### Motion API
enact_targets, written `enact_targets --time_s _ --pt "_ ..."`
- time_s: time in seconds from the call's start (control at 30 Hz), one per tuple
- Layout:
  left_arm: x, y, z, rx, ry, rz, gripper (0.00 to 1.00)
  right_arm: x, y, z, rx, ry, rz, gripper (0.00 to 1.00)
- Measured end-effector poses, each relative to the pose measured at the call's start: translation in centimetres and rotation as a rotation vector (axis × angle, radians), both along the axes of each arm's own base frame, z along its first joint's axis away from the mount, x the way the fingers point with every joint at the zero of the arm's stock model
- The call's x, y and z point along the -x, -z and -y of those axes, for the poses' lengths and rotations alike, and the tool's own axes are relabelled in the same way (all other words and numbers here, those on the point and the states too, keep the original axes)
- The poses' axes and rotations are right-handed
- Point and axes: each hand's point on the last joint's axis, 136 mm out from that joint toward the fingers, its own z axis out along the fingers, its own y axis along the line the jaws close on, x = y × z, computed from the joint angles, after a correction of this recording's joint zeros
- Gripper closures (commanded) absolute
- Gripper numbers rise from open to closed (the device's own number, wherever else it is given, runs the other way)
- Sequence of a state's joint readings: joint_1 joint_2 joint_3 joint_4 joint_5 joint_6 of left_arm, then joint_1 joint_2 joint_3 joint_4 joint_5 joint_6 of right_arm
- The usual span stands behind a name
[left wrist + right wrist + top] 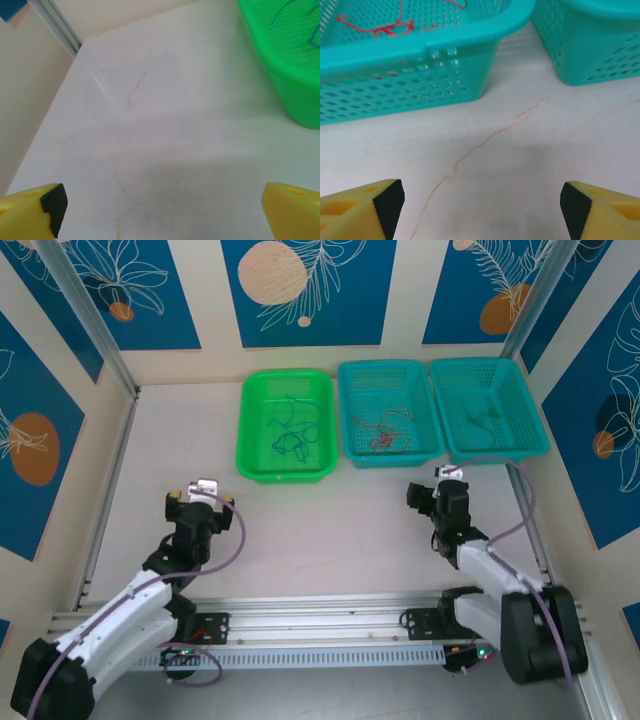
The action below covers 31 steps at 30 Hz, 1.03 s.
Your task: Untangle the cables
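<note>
Upper centre: blue cables [290,430] are seen in the green basket [285,476], red cables [385,432] in the teal basket [390,461]. Lower down, the left gripper [162,210] and right gripper [482,205] are spread wide, nothing held.

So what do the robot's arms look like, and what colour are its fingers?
The left arm and the right arm have white shells with black joints. A thin purple-grey cable loops along each one. The left end effector and the right end effector each have chunky yellow fingers tipped with black pads.
</note>
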State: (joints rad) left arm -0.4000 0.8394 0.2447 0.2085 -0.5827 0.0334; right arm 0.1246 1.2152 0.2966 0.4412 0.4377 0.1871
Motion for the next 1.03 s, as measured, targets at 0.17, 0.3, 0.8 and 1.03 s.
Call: enact_targets --time_s 0.17,0.3,0.8,1.03 --pt "-2.1 2.8 -1.6 0.043 -0.032 -0.032 0.00 -3.4 1.6 -0.3 0.000 -0.055 0.058 0.01" --pt "-4.1 3.8 -2.3 0.094 -0.028 -0.025 0.00 -4.8 1.3 -0.5 -0.072 -0.129 0.068 0.01" --pt "-9.3 5.2 -1.7 0.178 0.047 -0.002 0.00 -6.0 -0.7 -1.6 -0.110 -0.199 0.129 0.01" --pt "-9.4 5.2 -1.3 0.188 0.071 -0.003 0.00 -6.0 -0.8 -1.6 -0.110 -0.201 0.129 0.01"
